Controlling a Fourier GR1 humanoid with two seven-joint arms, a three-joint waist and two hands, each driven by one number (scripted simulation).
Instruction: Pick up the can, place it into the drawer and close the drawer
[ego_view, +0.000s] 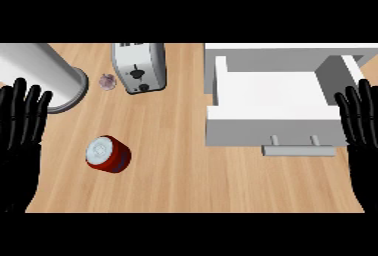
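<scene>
We see both hands only in part. The left hand is cut by the view's edge far left of the drawer. The right hand is cut by the opposite edge, just beside the drawer's right wall. Fingers of both are straight, released and pointing up, grasping nothing.

A big grey cylinder, far left of the drawer, runs out of the top corner; we can't tell what it is. The small purplish lump next to it is too blurred to name.

The can is short and round, red-sided with a silvery lid. It stands lid up on the desk, well left of the drawer and nearer us than its front. It is apart from both hands.

The drawer is a white box, pulled open, with smooth flat walls. A grey bar handle sits on two posts at its front. The toaster, left of the drawer at the far side, is silvery with rounded corners and dark knobs on its near end. The desk is light wood with visible grain, and bare wood lies between the can and the drawer.
</scene>
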